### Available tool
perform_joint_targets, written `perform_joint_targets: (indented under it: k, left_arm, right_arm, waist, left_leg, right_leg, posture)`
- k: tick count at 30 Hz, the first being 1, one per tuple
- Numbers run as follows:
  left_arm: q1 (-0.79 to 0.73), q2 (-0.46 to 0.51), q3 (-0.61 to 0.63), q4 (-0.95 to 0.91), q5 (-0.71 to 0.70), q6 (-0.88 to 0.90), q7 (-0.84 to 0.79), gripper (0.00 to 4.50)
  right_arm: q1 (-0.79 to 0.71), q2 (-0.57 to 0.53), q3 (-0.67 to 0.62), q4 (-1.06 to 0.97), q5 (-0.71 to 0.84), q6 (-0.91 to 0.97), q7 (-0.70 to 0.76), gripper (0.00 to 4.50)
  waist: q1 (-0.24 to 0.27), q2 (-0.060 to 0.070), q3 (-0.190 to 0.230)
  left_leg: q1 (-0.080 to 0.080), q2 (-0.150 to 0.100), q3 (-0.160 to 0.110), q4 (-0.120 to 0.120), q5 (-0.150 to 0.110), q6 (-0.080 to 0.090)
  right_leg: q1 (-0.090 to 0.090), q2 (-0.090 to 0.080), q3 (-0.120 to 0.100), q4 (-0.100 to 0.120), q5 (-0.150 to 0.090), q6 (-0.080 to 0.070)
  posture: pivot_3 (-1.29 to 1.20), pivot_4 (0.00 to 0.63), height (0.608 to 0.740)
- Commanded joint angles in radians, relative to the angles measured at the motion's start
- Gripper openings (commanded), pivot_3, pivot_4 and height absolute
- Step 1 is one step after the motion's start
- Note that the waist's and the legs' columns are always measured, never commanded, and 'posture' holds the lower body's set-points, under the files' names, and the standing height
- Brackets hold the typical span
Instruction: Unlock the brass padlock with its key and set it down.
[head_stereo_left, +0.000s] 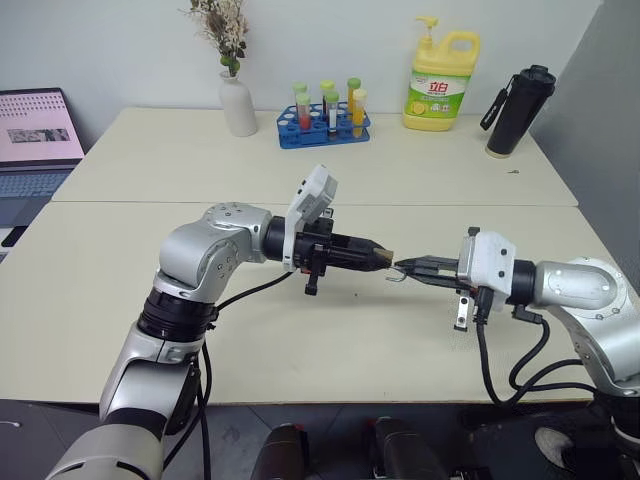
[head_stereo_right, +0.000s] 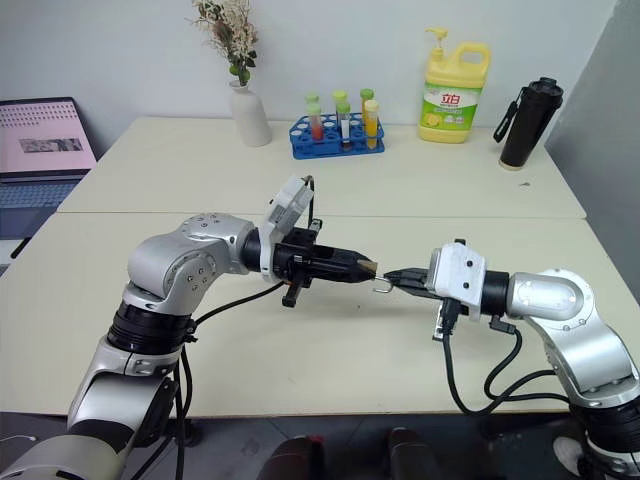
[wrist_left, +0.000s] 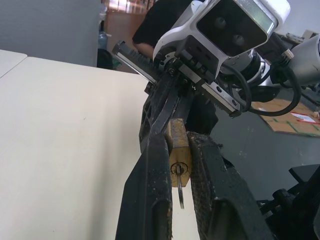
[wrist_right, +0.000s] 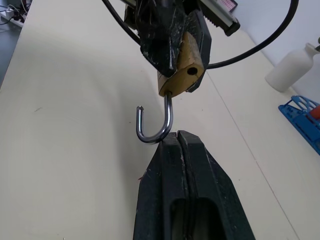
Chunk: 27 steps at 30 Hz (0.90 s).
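Both arms meet low in front of the robot, above the pale surface (head_stereo_left: 120, 300). Between them, the left gripper (head_stereo_left: 376, 257) has its jaws nearly shut on the brass padlock (wrist_right: 181, 67), pinching the body by its flat sides. Its shackle (wrist_right: 155, 122) stands sprung open, one leg still in the body and the free hooked end clear of its hole. In the left wrist view the key (wrist_left: 179, 189) sits in the keyhole. The right gripper (head_stereo_left: 412, 267) has its jaws fully shut, empty as far as I can tell, tips touching the shackle's bend. The lock's long axis runs level, shackle end towards the right jaws, keyhole end back towards the left wrist. It looks unlocked; lowering it gently and releasing only at the surface would finish well.
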Motion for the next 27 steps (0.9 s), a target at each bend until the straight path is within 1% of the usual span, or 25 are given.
perform_joint_targets:
  k: [1,4,6,7,10,11,13,17,18,21,27]
  left_arm:
    - [0.003,0.005,0.010,-0.042,-0.011,-0.001,0.017,0.19]
    - [0.039,0.013,0.005,-0.056,-0.012,0.033,0.051,0.19]
    - [0.084,0.017,-0.002,-0.074,-0.005,0.050,0.081,0.19]
    - [0.112,0.017,-0.008,-0.082,0.003,0.053,0.100,0.19]
    - [0.164,0.014,-0.019,-0.100,0.010,0.065,0.140,0.19]
    - [0.184,0.009,-0.023,-0.104,0.013,0.069,0.160,0.19]
    - [0.223,-0.004,-0.032,-0.105,0.025,0.069,0.197,0.19]
    - [0.253,-0.033,-0.042,-0.073,0.038,0.065,0.241,0.19]
    - [0.259,-0.039,-0.047,-0.065,0.043,0.061,0.244,0.19]
    - [0.269,-0.049,-0.059,-0.051,0.055,0.045,0.247,0.19]
    - [0.280,-0.093,-0.074,0.011,0.100,0.029,0.308,0.19]
  right_arm:
    - [0.014,-0.039,-0.023,-0.032,-0.006,0.020,0.007,0.00]
    - [0.086,-0.075,-0.058,-0.051,0.006,0.046,0.003,0.00]
    - [0.138,-0.086,-0.087,-0.083,0.030,0.068,-0.005,0.36]
    - [0.170,-0.089,-0.106,-0.108,0.055,0.094,-0.009,0.62]
    - [0.221,-0.084,-0.138,-0.169,0.107,0.156,-0.026,1.68]
    - [0.235,-0.081,-0.139,-0.190,0.119,0.175,-0.035,1.96]
    - [0.257,-0.067,-0.129,-0.222,0.130,0.201,-0.061,2.75]
    - [0.289,-0.062,-0.117,-0.247,0.142,0.225,-0.078,4.29]
    - [0.296,-0.062,-0.116,-0.251,0.146,0.230,-0.079,4.46]
    - [0.306,-0.067,-0.110,-0.254,0.144,0.232,-0.079,4.50]
    - [0.306,-0.077,-0.056,-0.212,0.059,0.189,-0.086,4.50]
  waist:
    - [0.000,0.000,0.000]
    - [0.000,0.000,0.000]
    - [0.001,0.000,0.000]
    - [0.001,0.000,0.000]
    - [-0.001,0.000,0.000]
    - [-0.001,0.000,0.000]
    - [0.000,0.000,0.000]
    - [0.001,0.000,0.000]
    - [0.001,0.000,0.000]
    - [0.001,0.000,0.000]
    - [0.001,0.000,0.000]
  left_leg:
    - [0.000,0.000,0.000,0.000,0.000,0.000]
    - [0.000,0.000,0.000,0.000,0.000,0.000]
    - [0.000,0.000,0.000,0.000,0.000,0.000]
    - [0.000,0.000,0.000,0.000,0.000,0.000]
    - [0.000,0.001,-0.001,0.000,0.000,0.000]
    - [0.000,0.000,-0.001,0.000,0.000,0.000]
    - [0.000,0.001,-0.001,0.000,0.000,0.000]
    - [0.000,0.000,-0.001,0.000,0.000,0.000]
    - [0.000,0.000,-0.001,0.000,0.000,0.000]
    - [0.000,0.000,-0.001,0.000,0.000,0.000]
    - [0.000,0.000,-0.001,0.000,0.000,0.000]
  right_leg:
    - [0.000,0.000,0.000,0.000,0.000,0.000]
    - [0.000,0.000,0.000,-0.001,0.000,0.000]
    - [0.000,0.000,0.000,0.000,0.000,0.000]
    - [0.000,0.000,0.000,0.000,0.000,0.000]
    - [0.000,0.000,0.000,0.000,0.000,0.000]
    - [0.000,0.000,0.000,0.000,0.000,0.000]
    - [0.000,0.000,0.000,0.000,0.000,0.000]
    - [0.000,0.000,0.000,0.000,0.000,0.001]
    - [0.000,0.000,0.000,0.000,0.000,0.001]
    - [0.000,0.000,0.000,0.000,0.000,0.001]
    - [0.000,0.000,0.000,0.000,0.000,0.001]
  posture:
    - [0.00,0.150,0.740]
    - [0.00,0.150,0.740]
    - [0.00,0.150,0.740]
    - [0.00,0.150,0.740]
    - [0.00,0.150,0.740]
    - [0.00,0.150,0.740]
    - [0.00,0.150,0.740]
    - [0.00,0.150,0.740]
    - [0.00,0.150,0.740]
    - [0.00,0.150,0.740]
    - [0.00,0.150,0.740]
